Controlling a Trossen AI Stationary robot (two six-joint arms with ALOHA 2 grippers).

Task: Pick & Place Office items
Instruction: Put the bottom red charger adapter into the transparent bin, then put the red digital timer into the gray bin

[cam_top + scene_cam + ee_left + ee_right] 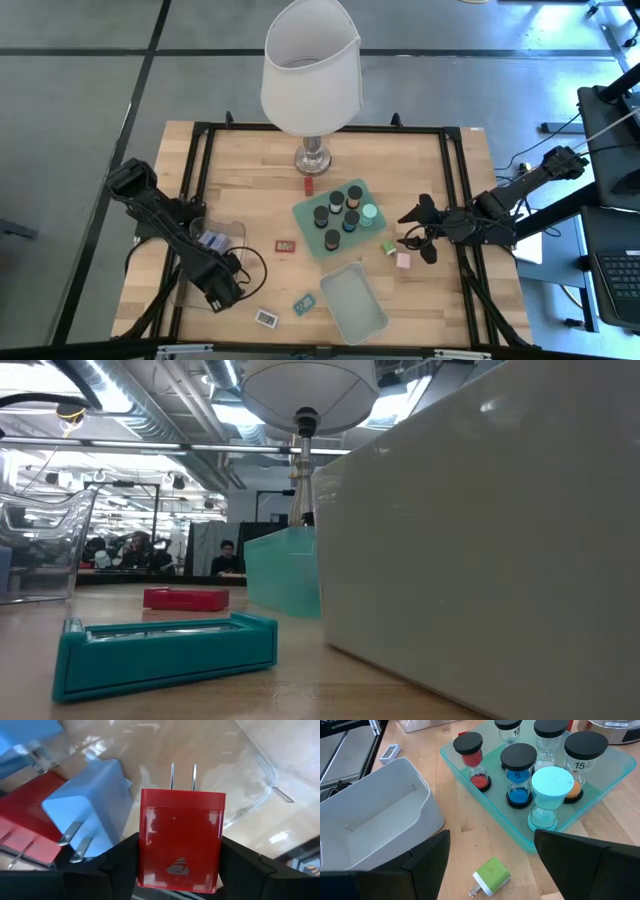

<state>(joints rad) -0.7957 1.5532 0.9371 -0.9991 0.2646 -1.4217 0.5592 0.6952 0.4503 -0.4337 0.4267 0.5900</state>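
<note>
My left gripper (220,288) points down into the clear bin (192,262) at the table's near left, shut on a red plug block (180,845). Below it in the bin lie two light blue plug blocks (92,807) and a red one (22,827). My right gripper (420,232) waits open above the table at the right. A green block (492,875) lies on its side on the wood below it, with a pink block (403,260) beside. Flat red (286,245), teal (305,302) and white (266,318) rectangles lie flat on the table. My left gripper pinches the red plug block by its two opposite side faces (145,850) between its two fingers (117,862). The fingers come from above, pointing down. The block hangs clear inside the bin, its two metal prongs (182,776) pointing away from the gripper toward the bin's floor.
A mint-green tray (305,215) at the centre holds several upright sand timers (520,770). A second, empty tray (352,300) lies near the front edge. A white-shaded lamp (310,70) stands at the back. A small red piece (310,185) lies by its foot.
</note>
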